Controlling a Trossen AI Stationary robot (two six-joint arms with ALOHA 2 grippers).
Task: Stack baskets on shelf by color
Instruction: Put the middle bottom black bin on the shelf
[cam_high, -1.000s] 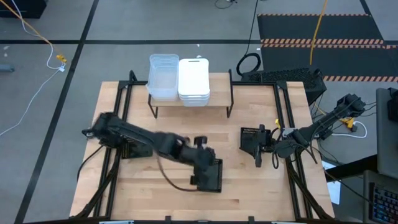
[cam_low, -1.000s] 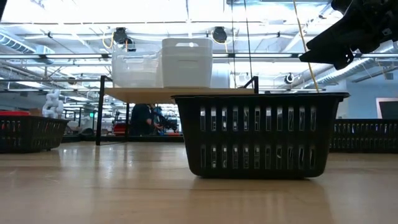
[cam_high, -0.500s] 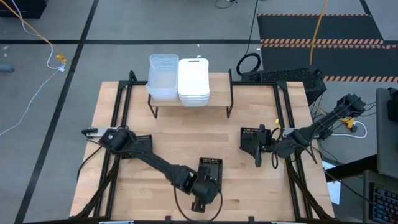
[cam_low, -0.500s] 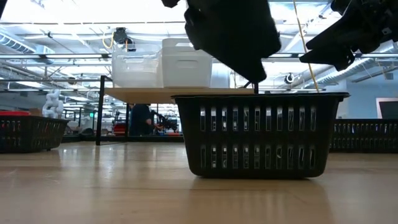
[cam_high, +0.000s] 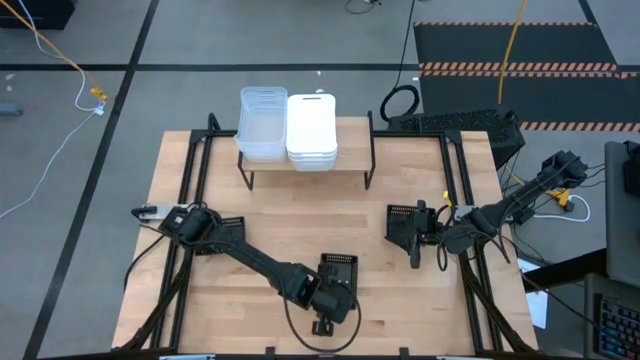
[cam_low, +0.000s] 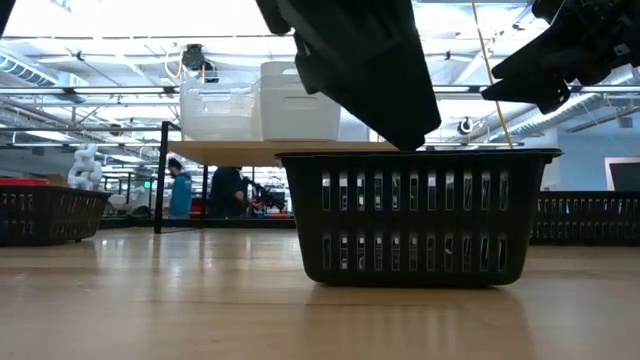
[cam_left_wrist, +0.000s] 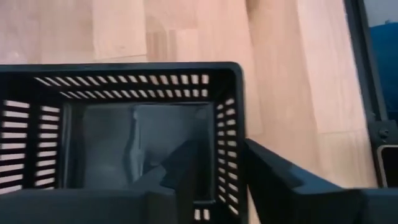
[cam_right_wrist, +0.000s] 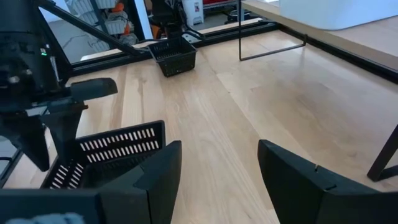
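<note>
Working on the black basket (cam_high: 340, 268) at front centre of the bench (cam_high: 270, 205), directly under the left tool (cam_high: 327, 303), which hangs over the basket's near rim. Cannot tell whether that tool is clamped on the rim or merely set over it (the wrist view shows the rim right at the tool, nothing conclusive). Key relation: the shelf (cam_high: 352, 148) lies straight back from the basket, well apart, along the far edge of the bench. On it stand the clear stack (cam_high: 262, 125) and the white stack (cam_high: 311, 130), touching side by side, with bare plank only to the right of the white one. Judged target for black is therefore back and slightly right of the basket. In the low view the basket shows a short side to the front, so the long axis probably runs front-to-back, as both stacks on the shelf do; likely needs no quarter turn on the way. Left arm clearly nearer to this basket. Right tool (cam_high: 413, 240) waits half open, holding nothing, just beside a second black basket (cam_high: 402, 220) at the right of the bench.
</note>
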